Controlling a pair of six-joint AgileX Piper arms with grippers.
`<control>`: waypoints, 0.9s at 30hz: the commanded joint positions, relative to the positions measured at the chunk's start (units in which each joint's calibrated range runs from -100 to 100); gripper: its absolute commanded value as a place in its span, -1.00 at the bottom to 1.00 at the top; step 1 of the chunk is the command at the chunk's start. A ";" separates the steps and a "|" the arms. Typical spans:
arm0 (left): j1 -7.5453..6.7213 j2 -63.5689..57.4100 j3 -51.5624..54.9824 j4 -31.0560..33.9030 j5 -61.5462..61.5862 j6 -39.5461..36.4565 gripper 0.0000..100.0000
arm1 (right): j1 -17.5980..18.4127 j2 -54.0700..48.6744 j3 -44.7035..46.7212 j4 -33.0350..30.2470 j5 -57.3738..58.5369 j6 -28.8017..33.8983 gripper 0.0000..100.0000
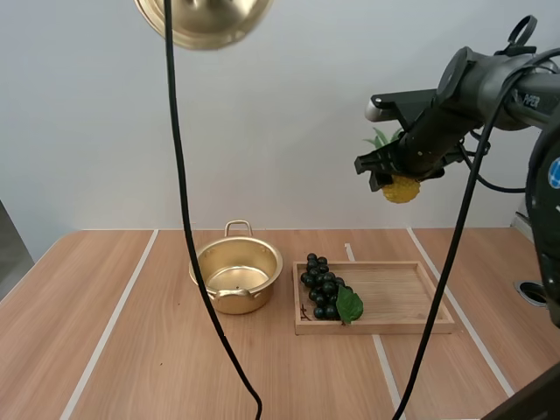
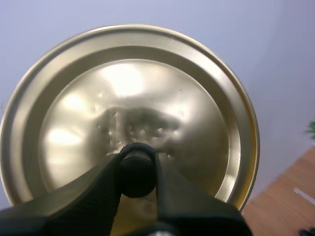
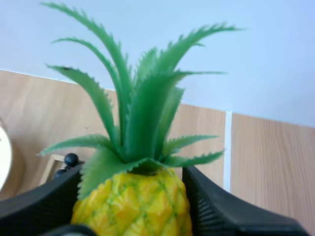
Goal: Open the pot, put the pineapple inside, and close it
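The gold pot [image 1: 236,276] stands open on the table, left of the wooden tray. Its gold lid [image 1: 204,21] hangs high above the pot; in the left wrist view my left gripper [image 2: 137,173] is shut on the lid's black knob [image 2: 136,169], with the lid [image 2: 128,103] broad behind it. My right gripper [image 1: 391,175] is raised high above the tray, shut on a small yellow pineapple [image 1: 401,188] with green leaves. In the right wrist view the pineapple [image 3: 133,201] sits pinched between the two black fingers [image 3: 216,211], leaves pointing away.
A wooden tray [image 1: 402,297] lies right of the pot, with a bunch of dark grapes [image 1: 324,287] and a green leaf at its left end. White lines run across the wooden table [image 1: 131,350].
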 commanded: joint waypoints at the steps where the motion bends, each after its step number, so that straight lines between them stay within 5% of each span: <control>1: 1.81 1.26 -7.34 -1.18 -4.74 -1.08 -1.00 | 1.98 -0.98 -1.18 0.44 1.55 -0.66 -1.00; 11: 2.21 3.95 -29.89 -1.78 -0.15 -1.95 -1.00 | 12.69 -0.98 -1.18 3.22 1.55 -0.66 -1.00; 20: 2.21 3.95 -34.49 -1.89 6.78 -1.95 -1.00 | 20.34 3.19 -1.18 3.22 1.75 -3.13 -1.00; 27: 2.21 3.81 -34.49 -0.68 12.12 -1.95 -1.00 | 22.63 10.66 -1.18 3.22 4.95 -3.48 -1.00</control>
